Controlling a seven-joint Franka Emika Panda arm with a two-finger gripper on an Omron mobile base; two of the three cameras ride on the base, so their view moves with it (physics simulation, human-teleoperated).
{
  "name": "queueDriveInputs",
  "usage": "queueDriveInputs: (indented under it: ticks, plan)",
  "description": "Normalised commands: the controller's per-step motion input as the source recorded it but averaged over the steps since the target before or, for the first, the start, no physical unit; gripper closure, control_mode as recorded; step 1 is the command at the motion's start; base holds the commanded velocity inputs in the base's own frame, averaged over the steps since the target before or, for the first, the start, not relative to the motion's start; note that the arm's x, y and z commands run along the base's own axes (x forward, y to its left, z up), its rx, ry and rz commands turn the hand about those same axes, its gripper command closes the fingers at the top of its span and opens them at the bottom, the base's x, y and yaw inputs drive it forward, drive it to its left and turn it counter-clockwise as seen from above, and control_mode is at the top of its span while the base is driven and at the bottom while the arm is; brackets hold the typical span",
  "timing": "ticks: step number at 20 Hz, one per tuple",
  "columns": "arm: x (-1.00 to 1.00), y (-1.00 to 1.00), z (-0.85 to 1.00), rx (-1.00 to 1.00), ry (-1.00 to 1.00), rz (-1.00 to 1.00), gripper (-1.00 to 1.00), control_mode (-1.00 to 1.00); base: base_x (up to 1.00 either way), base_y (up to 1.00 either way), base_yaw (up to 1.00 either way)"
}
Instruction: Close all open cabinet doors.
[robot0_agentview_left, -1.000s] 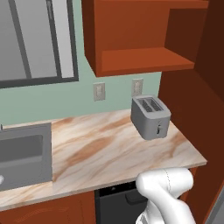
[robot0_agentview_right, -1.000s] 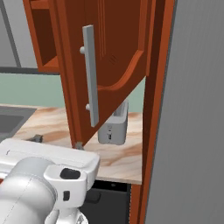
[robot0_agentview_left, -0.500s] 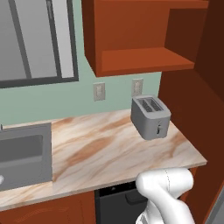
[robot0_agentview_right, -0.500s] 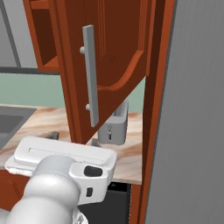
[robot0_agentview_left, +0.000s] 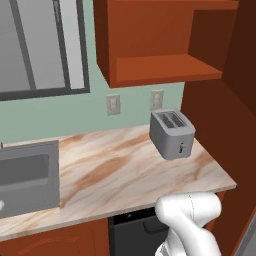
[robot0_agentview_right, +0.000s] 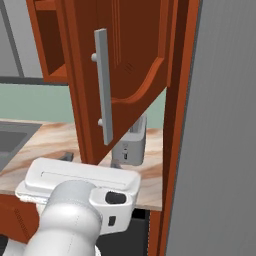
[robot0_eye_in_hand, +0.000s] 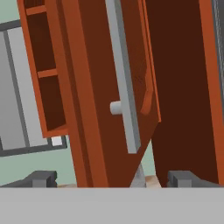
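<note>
- Kitchen corner: marble-look countertop (robot0_agentview_left: 110, 170) with a grey toaster (robot0_agentview_left: 171, 133) at the right end, sink (robot0_agentview_left: 27, 175) at the left, window above it.
- Wall cabinet (robot0_agentview_left: 160, 70) above the toaster stands open, shelf and interior exposed.
- Its cabinet door (robot0_agentview_right: 125, 65) is swung well out toward the robot, reddish-brown with a curved raised panel; the long grey bar handle (robot0_agentview_right: 103, 95) runs vertically on the face toward the camera.
- Hand view: the same door (robot0_eye_in_hand: 105, 96) right ahead of the claw (robot0_eye_in_hand: 113, 178), its handle (robot0_eye_in_hand: 124, 87) between and above the tips.
- Claw wide open, holding nothing, not touching door or handle.
- Progress: nothing closed yet as far as visible; this door is fully left to do.
- Looks like the approach stage, lining up to push the door shut.
- Can't tell whether other doors are open beyond these views.
</note>
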Motion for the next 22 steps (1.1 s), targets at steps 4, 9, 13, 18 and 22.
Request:
queueDriveInputs:
  ticks: [4,9,13,18,22]
  plan:
    - [0.17,0.00,-0.12,0.00,-0.02,0.00,-1.00,-1.00,0.00,0.00,0.00]
    - [0.20,0.00,-0.13,0.00,-0.02,0.00,-1.00,-1.00,0.00,0.00,0.00]
    - [0.19,0.00,-0.16,0.00,-0.02,0.00,-1.00,-1.00,0.00,0.00,0.00]
    - [0.10,0.00,-0.16,0.00,-0.09,0.00,-1.00,-1.00,0.00,0.00,0.00]
    - [0.07,0.00,-0.18,0.00,-0.12,0.00,-1.00,-1.00,0.00,0.00,0.00]
